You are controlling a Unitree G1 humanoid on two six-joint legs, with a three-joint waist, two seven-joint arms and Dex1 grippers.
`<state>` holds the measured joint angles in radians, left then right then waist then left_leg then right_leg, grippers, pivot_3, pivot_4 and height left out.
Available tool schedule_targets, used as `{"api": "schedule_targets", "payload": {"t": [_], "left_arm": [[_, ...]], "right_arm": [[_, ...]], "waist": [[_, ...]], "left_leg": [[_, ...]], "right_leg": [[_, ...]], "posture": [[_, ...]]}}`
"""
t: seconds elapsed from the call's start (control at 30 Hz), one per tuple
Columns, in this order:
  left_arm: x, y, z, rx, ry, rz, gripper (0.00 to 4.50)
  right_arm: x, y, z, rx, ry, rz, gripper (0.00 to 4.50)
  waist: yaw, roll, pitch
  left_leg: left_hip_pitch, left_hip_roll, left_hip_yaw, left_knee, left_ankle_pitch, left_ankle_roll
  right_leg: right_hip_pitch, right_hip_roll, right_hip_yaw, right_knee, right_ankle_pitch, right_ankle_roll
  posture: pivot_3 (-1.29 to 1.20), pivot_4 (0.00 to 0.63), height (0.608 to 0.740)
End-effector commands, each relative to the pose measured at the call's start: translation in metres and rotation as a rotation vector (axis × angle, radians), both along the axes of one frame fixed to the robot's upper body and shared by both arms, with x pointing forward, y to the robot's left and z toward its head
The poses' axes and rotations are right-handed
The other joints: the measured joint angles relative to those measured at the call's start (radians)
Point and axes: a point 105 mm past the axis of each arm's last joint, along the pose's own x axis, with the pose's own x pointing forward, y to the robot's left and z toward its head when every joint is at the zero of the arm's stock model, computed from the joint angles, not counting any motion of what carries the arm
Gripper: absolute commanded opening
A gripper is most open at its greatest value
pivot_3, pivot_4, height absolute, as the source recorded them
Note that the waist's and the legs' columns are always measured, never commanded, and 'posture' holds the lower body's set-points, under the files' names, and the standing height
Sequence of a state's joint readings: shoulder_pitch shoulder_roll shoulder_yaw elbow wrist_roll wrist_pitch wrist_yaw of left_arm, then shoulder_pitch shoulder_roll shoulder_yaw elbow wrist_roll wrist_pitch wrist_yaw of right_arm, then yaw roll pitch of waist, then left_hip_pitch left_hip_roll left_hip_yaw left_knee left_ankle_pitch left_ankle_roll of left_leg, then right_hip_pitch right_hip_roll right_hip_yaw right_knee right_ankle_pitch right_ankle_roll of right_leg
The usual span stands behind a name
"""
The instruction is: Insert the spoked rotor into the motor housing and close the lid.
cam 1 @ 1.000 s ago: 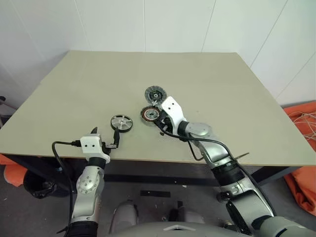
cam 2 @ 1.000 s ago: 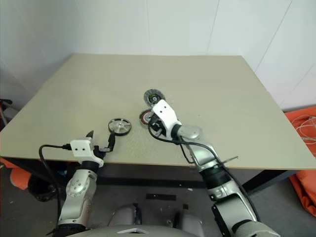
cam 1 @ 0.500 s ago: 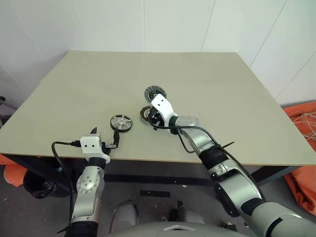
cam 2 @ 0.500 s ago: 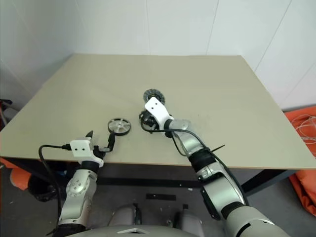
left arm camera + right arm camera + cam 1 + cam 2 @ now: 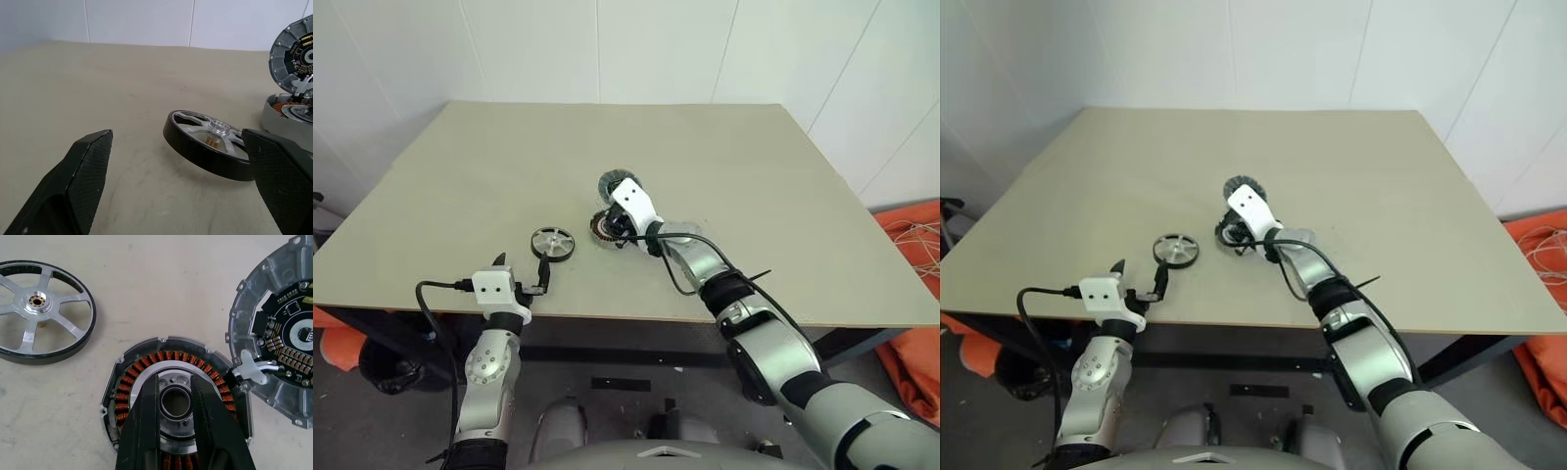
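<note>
beige table [image 5: 489, 176], white wall [image 5: 529, 49], orange cloth [image 5: 913, 245]

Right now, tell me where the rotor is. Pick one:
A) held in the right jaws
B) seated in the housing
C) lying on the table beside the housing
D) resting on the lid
C: the rotor lies flat on the table, apart from the housing, whose copper windings are bare, with the lid swung open.

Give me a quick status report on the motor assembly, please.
Left gripper open, short of the spoked rotor. Right gripper narrowly parted over the motor housing. Lid open. Nothing in the way.
</note>
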<state>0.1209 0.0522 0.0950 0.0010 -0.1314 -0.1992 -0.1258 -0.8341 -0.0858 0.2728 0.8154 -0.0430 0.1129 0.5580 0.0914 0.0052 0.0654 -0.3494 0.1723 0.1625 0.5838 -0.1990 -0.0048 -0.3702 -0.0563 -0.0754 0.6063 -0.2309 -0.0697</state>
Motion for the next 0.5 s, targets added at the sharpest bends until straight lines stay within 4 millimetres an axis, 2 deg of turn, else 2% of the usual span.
{"api": "schedule_targets", "payload": {"t": [0.03, 0.3, 0.5], "left_arm": [[0.002, -0.0008, 0.0121, 0.014, -0.05, -0.004, 4.5], [0.0019, -0.0008, 0.0118, 0.014, -0.05, -0.003, 4.5], [0.0021, -0.0013, 0.0115, 0.012, -0.048, -0.007, 4.5]], "right_arm": [[0.0078, 0.0055, 0.0198, 0.03, -0.064, -0.001, 0.59], [0.0096, 0.0056, 0.0195, 0.032, -0.07, -0.005, 0.59], [0.011, 0.0039, 0.0203, 0.031, -0.079, -0.013, 2.63]], "waist": [[0.0, 0.0, 0.0], [0.0, 0.0, 0.0], [0.0, 0.0, 0.0]], "left_leg": [[0.0, 0.0, 0.0, 0.0, 0.0, 0.0], [0.0, 0.0, 0.0, 0.0, 0.0, 0.0], [0.0, 0.0, 0.0, 0.0, 0.0, 0.0]], "right_leg": [[0.0, 0.0, 0.0, 0.0, 0.0, 0.0], [0.0, 0.0, 0.0, 0.0, 0.0, 0.0], [0.0, 0.0, 0.0, 0.0, 0.0, -0.001]], "posture": [[0.0, 0.0, 0.74], [0.0, 0.0, 0.74], [0.0, 0.0, 0.74]]}}
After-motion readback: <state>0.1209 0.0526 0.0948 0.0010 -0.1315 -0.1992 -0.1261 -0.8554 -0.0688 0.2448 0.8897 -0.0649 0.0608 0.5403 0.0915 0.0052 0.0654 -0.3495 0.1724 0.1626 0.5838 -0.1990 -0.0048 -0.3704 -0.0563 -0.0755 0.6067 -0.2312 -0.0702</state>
